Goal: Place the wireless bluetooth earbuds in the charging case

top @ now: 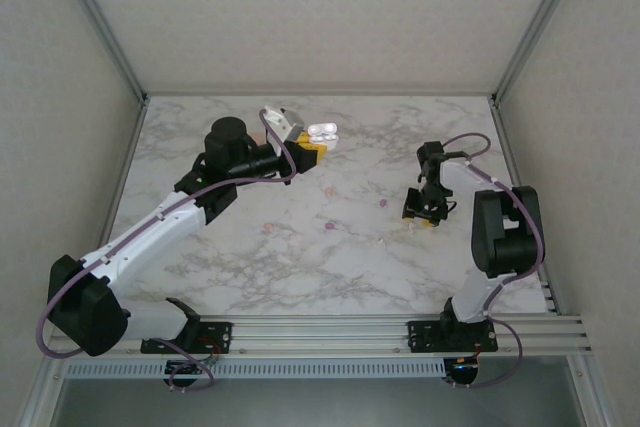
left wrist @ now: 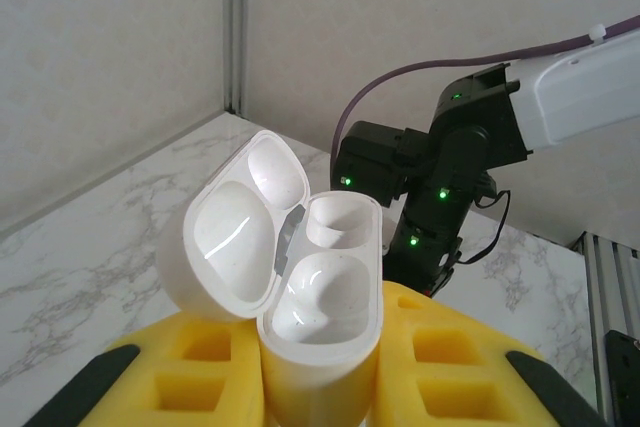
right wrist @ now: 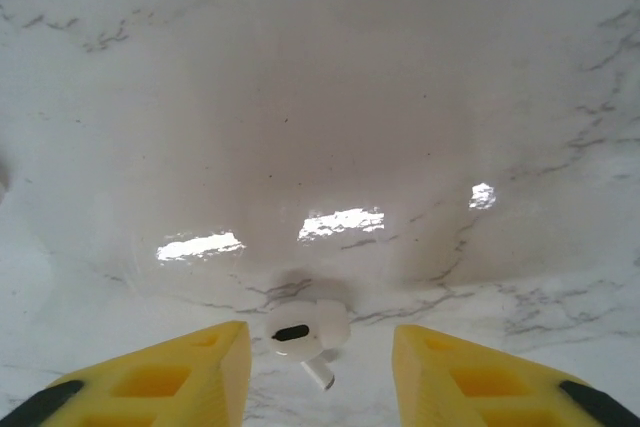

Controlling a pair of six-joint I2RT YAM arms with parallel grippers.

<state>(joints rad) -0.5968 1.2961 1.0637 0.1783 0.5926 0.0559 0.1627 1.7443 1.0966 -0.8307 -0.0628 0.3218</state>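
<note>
Top external view: the table is glossy white marble with grey and pinkish veins, closed in by pale panel walls along its left, far and right edges. The left gripper is reached out to the middle of the far edge and clamps the charging case, a smooth white rounded shell with its lid thrown open. The right gripper points down at the marble near the right edge, about halfway back. The wide centre of the table between the two arms lies bare apart from a small white earbud and a few pinkish specks, too small to make out.

Left wrist view: yellow foam-like pads squeeze the case's lower half. Its two moulded wells are glossy and hold nothing. The lid tilts away to the left. Behind it stands the black right arm with its purple cable.

Right wrist view: one white earbud, a glossy bulb with a short stem, lies on the marble between the parted yellow fingers, touching neither.
</note>
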